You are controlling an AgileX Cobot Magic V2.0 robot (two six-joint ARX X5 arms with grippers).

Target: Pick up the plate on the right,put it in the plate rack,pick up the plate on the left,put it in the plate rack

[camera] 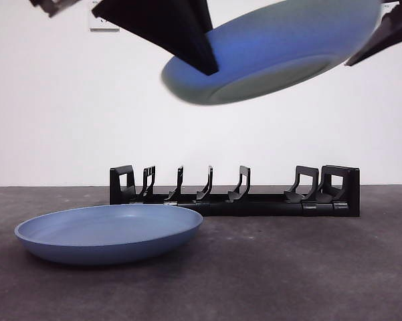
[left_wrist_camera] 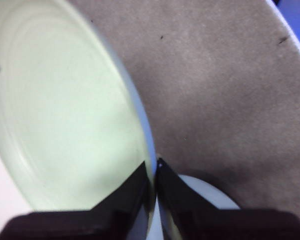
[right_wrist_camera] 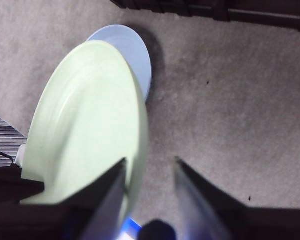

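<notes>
Left gripper (left_wrist_camera: 155,172) pinches the raised plate's (camera: 281,50) rim, seemingly.

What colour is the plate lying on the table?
Plain blue, the plate on the table shows clearest in the front view.

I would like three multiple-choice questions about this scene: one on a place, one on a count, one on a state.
1. Where is the raised plate?
A. In the rack
B. In the air
C. On the table

2. How many plates are visible?
A. One
B. Three
C. Two

3. How is the left gripper?
A. Shut on the raised plate's rim
B. Open, holding nothing
C. Shut on the rack

Answers:
1 B: the raised plate hangs tilted, higher than the rack.
2 C: besides it, only the blue plate lies on the table.
3 A: the left gripper pinches the rim.
</notes>
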